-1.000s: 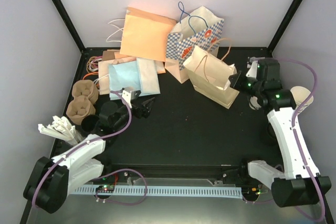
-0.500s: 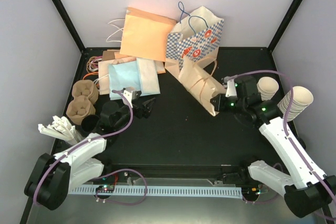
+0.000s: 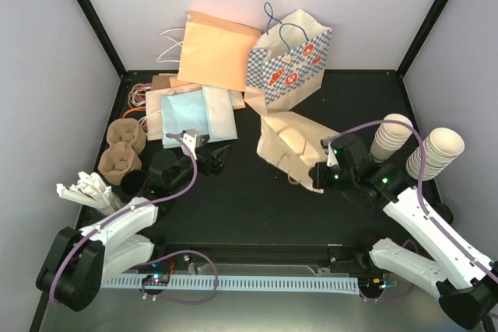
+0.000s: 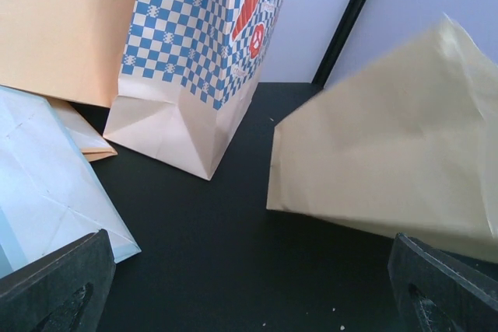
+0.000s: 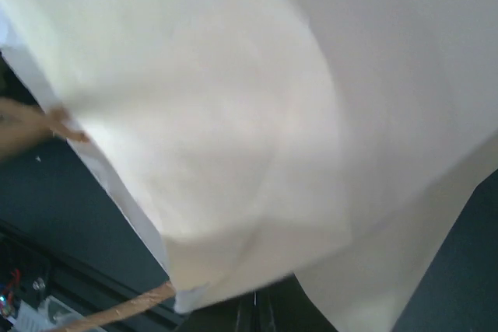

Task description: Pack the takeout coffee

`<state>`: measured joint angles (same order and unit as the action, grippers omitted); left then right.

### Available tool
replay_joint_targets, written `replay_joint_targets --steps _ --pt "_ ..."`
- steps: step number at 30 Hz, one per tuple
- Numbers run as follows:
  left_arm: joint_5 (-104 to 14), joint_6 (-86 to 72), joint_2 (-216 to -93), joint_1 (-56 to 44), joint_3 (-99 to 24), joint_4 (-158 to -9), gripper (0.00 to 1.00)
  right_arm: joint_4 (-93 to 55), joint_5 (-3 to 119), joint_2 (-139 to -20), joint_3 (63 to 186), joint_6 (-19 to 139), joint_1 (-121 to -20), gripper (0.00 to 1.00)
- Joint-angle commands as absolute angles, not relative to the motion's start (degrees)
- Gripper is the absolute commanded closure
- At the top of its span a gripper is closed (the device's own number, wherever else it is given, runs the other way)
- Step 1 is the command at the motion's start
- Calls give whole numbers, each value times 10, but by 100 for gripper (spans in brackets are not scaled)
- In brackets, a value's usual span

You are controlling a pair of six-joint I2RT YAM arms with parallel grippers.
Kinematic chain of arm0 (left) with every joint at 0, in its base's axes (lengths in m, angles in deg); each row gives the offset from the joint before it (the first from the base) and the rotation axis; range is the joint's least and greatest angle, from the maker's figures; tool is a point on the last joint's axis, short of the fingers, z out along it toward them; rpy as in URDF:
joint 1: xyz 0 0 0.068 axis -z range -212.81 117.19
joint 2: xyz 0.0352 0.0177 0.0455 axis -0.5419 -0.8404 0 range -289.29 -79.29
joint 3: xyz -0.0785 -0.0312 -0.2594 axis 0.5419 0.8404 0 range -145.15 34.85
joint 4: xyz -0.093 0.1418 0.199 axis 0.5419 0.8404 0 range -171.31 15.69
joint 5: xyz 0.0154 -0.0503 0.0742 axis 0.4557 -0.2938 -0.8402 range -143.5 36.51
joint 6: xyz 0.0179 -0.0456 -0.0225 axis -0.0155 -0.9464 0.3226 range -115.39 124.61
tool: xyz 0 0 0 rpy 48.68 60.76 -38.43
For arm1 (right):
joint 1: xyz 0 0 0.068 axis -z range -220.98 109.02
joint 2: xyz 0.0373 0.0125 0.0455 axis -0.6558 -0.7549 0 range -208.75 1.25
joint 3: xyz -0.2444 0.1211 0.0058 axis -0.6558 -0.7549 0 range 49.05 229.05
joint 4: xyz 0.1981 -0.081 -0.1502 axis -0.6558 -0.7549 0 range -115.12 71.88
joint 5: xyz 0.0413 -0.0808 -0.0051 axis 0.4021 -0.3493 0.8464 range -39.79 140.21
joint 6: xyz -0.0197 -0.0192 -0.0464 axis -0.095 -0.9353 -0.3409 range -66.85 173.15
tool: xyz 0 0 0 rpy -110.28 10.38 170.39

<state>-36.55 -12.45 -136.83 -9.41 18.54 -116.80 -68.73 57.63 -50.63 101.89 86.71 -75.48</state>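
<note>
**Cream bag tipped over, can't find the coffee**

Checking in from my remote seat. The black table (image 3: 257, 207) is pretty crowded along the back. The big plain orange bag (image 3: 218, 48) leans against the rear wall, and the blue-checked bag (image 3: 292, 60) stands upright just to its right.

In front of the checked one, close but not touching, the cream bag (image 3: 292, 141) lies tipped over on its side near the middle of the table. My right gripper (image 3: 319, 175) is at that bag's near-right edge, pressed together on the paper. That wrist cam is basically wall-to-wall cream paper, with a bit of twine handle at the edge.

Back left there's a pile of flat bags (image 3: 187, 114): light blue, cream and brown, overlapping. The left gripper (image 3: 214, 158) sits just in front of that pile, spread wide with nothing between the fingers.

On the right, behind the right arm, are two stacks of lidless cups (image 3: 391, 136). Far left are two brown pulp carriers (image 3: 123, 145), then some black round pieces (image 3: 163, 169) beside the left arm.

As for the takeout coffee, I honestly can't pick out a lidded cup in any view.
</note>
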Motion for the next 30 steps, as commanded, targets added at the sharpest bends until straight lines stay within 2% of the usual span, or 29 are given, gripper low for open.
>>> replay_joint_targets --steps 1,10,15,19,22,27,30 --pt "-370 -114 -1363 -90 182 -1184 1 -713 540 -467 978 918 -779 99" --pt "-378 -113 -1349 -90 183 -1173 1 -704 466 -459 1047 905 -781 98" --pt "-419 -116 -1322 -91 155 -1099 1 -704 398 -522 1130 920 -779 98" --pt "-495 -128 -1292 -90 131 -1019 1 -738 336 -588 1218 943 -764 97" --pt "-517 -125 -1274 -90 126 -986 1 -737 352 -606 1239 948 -723 97" --pt "-527 -126 -1255 -91 128 -971 1 -668 445 -600 1200 935 -617 95" --pt "-534 -129 -1253 -90 124 -963 1 -657 476 -617 1208 925 -574 91"
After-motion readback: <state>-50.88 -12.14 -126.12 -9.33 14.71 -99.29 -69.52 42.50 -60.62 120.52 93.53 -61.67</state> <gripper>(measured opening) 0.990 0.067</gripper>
